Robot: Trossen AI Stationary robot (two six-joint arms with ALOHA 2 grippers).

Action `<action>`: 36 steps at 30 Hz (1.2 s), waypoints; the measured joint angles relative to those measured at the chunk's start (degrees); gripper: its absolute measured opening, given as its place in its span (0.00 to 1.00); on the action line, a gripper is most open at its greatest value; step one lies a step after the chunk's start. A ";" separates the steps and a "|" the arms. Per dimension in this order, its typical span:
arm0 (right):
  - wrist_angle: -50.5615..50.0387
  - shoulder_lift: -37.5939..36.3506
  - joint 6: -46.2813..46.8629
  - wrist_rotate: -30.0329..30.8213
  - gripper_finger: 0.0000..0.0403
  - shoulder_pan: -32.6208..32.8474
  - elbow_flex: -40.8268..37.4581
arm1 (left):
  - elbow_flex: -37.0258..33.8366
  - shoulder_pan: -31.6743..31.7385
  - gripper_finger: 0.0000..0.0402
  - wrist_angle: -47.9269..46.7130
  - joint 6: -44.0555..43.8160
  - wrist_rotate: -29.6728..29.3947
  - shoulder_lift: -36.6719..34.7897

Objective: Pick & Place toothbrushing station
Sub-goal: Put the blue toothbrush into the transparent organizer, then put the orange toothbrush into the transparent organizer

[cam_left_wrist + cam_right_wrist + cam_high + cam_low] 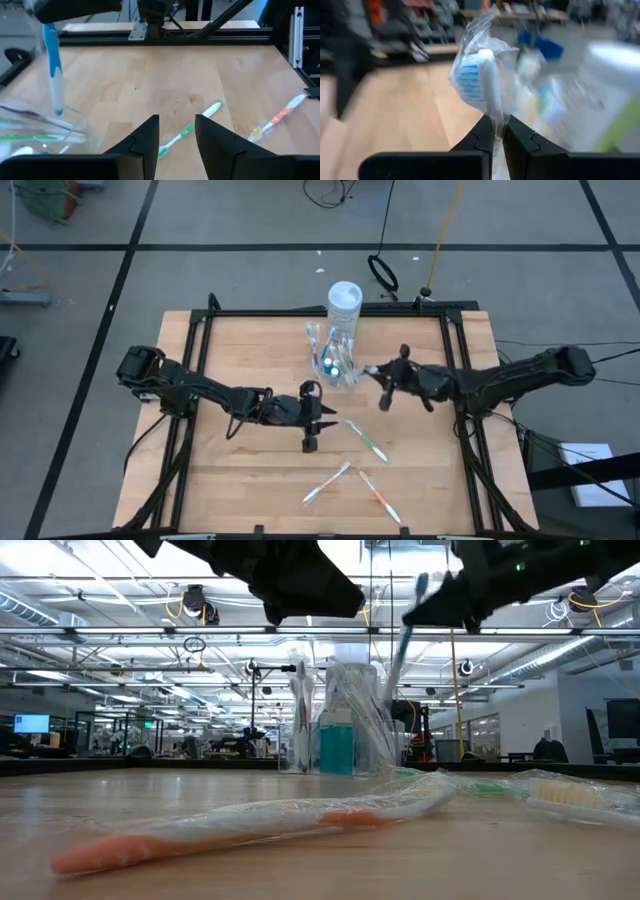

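The clear plastic holder point(340, 366) stands on the table's far middle, with several wrapped toothbrushes and a teal bottle in it; it also shows in the low view point(345, 730). My right gripper point(376, 374) is beside and above it, shut on a wrapped blue toothbrush point(53, 70). My left gripper point(311, 436) hovers open and empty near the table's middle, in front of the holder. A green toothbrush point(366, 440), a pale one point(327, 482) and an orange one point(380, 495) lie flat on the table. My right gripper pinches the blue toothbrush between its two fingers just below the brush head point(497, 119), wrapper and all. The head point(476, 80) sticks out beyond the fingertips. The handle point(398, 655) hangs tilted below the gripper, its lower end at the holder's mouth; whether it touches the holder, I cannot tell.
A taller white-capped cylinder point(345, 300) stands right behind the holder at the table's far edge. A black frame point(300, 311) runs round the table. The loose toothbrushes lie in the near right half; the near left of the wood is bare.
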 joint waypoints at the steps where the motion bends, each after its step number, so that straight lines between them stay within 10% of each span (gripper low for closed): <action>1: -2.83 -0.53 1.65 0.02 0.03 -1.03 0.00 | 0.00 0.00 0.33 -0.31 -1.11 0.21 0.00; 10: -5.85 5.83 6.08 -6.45 0.04 -7.35 0.00 | 0.02 -1.22 0.33 -0.43 -19.64 6.86 0.00; 36: 1.07 14.89 5.05 -10.58 0.33 -5.26 -0.11 | 0.04 -12.92 0.33 4.94 -25.28 3.84 13.26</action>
